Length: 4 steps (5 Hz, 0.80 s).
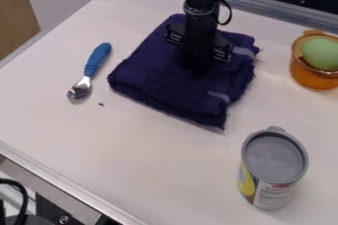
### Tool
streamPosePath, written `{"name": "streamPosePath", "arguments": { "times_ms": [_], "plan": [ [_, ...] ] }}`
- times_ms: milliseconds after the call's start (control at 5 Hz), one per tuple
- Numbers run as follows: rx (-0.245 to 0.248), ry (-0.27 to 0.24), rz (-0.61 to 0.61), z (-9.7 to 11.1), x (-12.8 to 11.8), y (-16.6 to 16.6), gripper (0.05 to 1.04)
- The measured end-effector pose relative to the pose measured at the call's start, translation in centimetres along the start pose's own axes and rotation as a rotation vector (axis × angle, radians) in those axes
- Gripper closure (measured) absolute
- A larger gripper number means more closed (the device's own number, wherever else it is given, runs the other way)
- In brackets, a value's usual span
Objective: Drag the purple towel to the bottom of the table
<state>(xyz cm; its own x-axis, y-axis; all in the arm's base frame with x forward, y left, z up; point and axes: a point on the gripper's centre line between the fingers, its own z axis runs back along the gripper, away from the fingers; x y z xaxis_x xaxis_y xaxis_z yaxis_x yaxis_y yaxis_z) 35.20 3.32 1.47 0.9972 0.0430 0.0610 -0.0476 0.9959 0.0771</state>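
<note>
I have the gripper (pixel 198 46) over the far half of the folded purple towel (pixel 155 78), its fingers spread wide with nothing pinched between them; whether the tips touch the cloth I can't tell. The towel lies flat towards the far side of the table (pixel 112 137), between the spoon (pixel 91 71) and the orange cup (pixel 309 77). I expect it to be light, soft and thick, not fragile, its layers apt to slide apart. I'd pinch a deep fold through all of them near the middle, then drag low, clear of the can (pixel 274 157)
</note>
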Motion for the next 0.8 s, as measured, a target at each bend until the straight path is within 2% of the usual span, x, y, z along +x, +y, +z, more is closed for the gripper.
{"name": "streamPosePath", "arguments": {
  "times_ms": [200, 600, 800],
  "plan": [
    [0.000, 0.014, 0.003, -0.2, -1.4, -0.3, 0.979],
    [-0.021, 0.077, 0.011, 0.2, -5.5, -1.7, 1.023],
    [-0.006, 0.110, 0.036, 0.5, -7.7, -2.5, 1.023]
  ]
}}
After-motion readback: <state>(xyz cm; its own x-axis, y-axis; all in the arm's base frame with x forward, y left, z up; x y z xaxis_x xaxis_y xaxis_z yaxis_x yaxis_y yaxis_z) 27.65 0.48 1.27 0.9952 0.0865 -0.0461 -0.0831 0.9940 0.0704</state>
